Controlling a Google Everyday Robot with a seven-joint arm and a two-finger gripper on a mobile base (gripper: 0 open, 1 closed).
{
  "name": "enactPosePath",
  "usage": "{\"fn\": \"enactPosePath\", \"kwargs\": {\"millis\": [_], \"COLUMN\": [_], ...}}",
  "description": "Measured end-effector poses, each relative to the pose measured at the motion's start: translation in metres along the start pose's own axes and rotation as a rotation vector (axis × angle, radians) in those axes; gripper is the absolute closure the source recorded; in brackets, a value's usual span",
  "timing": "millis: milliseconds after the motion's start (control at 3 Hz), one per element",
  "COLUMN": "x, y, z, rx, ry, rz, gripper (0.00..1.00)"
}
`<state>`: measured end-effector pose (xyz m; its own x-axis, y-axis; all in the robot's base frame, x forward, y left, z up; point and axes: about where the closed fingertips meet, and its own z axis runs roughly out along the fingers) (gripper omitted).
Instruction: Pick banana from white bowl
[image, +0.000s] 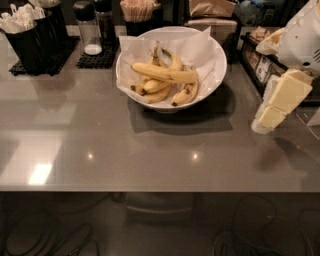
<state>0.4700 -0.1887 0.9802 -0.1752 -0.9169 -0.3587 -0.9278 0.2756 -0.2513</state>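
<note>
Banana (165, 74) lying across top of pile in white bowl (211, 90), gripper (274, 111) hanging over grey counter (100, 150) well right of bowl, apart from banana, gripper open

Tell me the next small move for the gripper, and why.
Probably carry the gripper across to above the white bowl. It hangs over the right side of the counter, apart from the bowl, and the banana lies uppermost there, untouched.

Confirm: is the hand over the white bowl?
No, the hand hangs above the grey counter right of the white bowl, apart from it; the banana lies in the bowl.
</note>
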Motion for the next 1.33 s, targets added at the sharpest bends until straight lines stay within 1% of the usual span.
{"fn": "enactPosePath", "kwargs": {"millis": [333,667,1000,1333], "x": [-0.035,-0.037,-0.058,-0.1], "y": [-0.015,-0.017,-0.027,-0.045], "z": [0.019,0.019,0.028,0.048], "rx": [-0.045,-0.047,-0.062,-0.112], "ry": [-0.102,-0.109,-0.201,-0.307], "rz": [-0.024,-0.024,-0.049,-0.103], "gripper": [0.0,0.0,0.0,0.0]}}
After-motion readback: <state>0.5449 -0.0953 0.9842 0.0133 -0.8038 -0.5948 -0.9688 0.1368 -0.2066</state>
